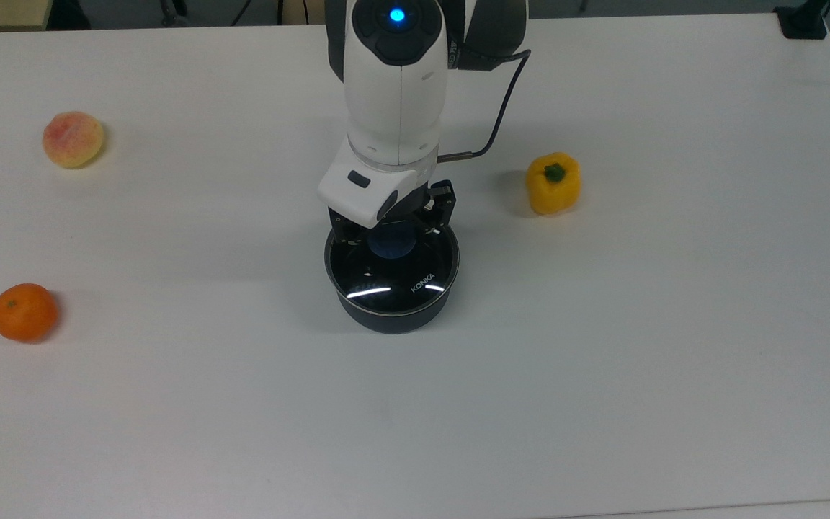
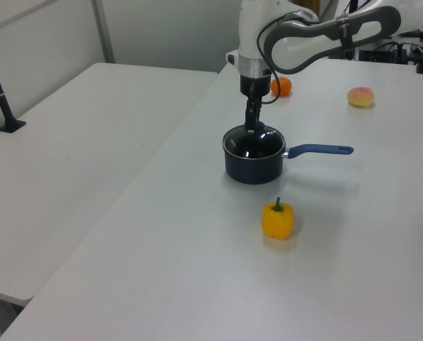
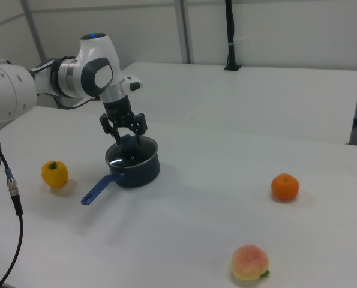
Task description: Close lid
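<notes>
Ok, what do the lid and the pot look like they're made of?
The lid looks like clear glass in a shiny steel rim: bright light streaks sit on it and the dark inside shows through. Its blue knob looks matte, possibly plastic. The pot looks like dark coated metal with a dull sheen, though that is less certain.

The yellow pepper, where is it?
The yellow pepper sits on the white table, to the saucepan's right in the top view.
</notes>
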Available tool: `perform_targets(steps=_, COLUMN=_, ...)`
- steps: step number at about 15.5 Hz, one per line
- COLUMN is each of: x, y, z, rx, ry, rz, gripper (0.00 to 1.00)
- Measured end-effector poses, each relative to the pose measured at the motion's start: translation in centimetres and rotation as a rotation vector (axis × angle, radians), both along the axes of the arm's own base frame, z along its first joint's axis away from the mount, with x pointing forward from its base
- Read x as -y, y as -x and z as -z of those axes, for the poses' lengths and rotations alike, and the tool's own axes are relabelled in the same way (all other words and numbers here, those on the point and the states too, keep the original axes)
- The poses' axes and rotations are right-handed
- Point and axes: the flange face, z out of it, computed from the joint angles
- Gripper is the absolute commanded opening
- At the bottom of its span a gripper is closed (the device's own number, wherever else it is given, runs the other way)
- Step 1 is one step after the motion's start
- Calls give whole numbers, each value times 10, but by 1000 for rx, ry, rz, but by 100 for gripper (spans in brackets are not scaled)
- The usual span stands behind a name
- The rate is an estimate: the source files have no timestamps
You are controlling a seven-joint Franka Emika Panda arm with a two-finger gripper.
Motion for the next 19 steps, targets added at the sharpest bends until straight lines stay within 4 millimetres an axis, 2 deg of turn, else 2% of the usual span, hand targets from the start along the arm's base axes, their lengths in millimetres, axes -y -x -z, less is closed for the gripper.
perform_targets(steps=2, x=0, y=2, z=-2, rx=2, ry=13, rz=-6, gripper=100)
perform_targets(steps=4, x=1, y=5, z=-15, rx=16, ry=9, rz=-4, gripper=100)
perform_targets(steps=6, x=5, y=14, z=-40, rx=39, ry=0, rz=5, gripper=100)
perform_targets(steps=9, x=19, y=41, z=-89, rx=42, ry=-14, rz=46, gripper=100)
perform_targets(steps=10, x=30, y=55, z=-115, rx=44, ry=-24, rz=105, gripper=100)
perform_targets(steps=13, x=52, y=89, z=-171, rx=35, ry=-49, rz=277, gripper=100)
perform_targets(steps=15, x=71, y=126, z=-221, rx=24, ry=-98, rz=365, gripper=100)
perform_targets(steps=18, x=92, y=174, z=-262, rx=-21, ry=-149, rz=409, gripper=100)
perform_targets(steps=19, x=96, y=183, z=-266, rx=-31, ry=-152, rz=414, gripper=100)
